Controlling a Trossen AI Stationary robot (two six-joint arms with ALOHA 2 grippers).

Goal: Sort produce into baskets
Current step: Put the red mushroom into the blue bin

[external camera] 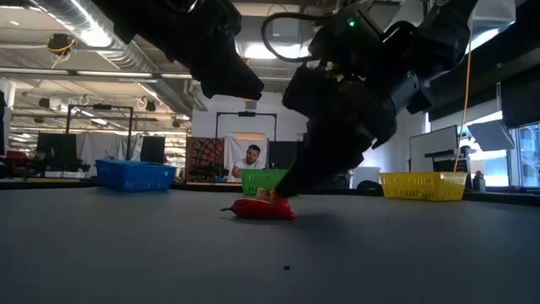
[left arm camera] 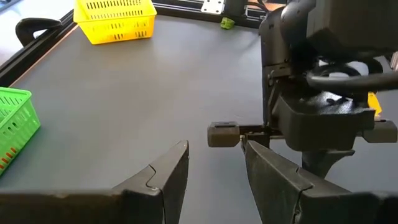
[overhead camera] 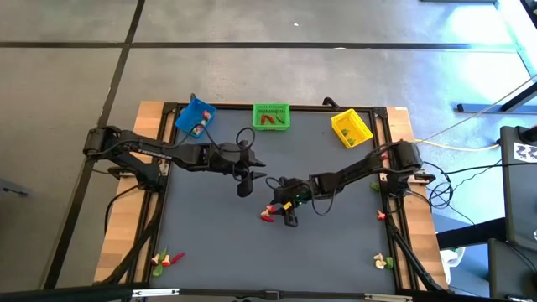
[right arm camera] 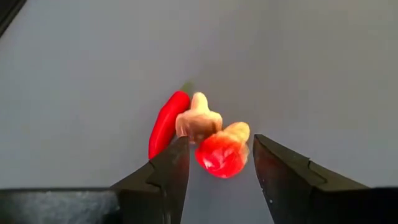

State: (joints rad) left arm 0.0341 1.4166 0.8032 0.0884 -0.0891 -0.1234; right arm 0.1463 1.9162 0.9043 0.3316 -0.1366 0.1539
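Grey table [overhead camera: 336,243]: the right gripper [right arm camera: 214,162], fingers apart astride a red mushroom [right arm camera: 221,152] to pinch it, while the left gripper [left arm camera: 214,177] waits open nearby.

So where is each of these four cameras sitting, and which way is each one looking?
High view: above the table, looking straight down; both arms show.
Low view: at tabletop height, looking level across to the room; the arms hang in from above over a red chili.
Left wrist view: on the left arm, looking past its own fingers at the right arm.
Right wrist view: on the right arm, looking down between the right hand at the chili and two more produce pieces.
Shared: the yellow basket shows in high, low and left wrist views.
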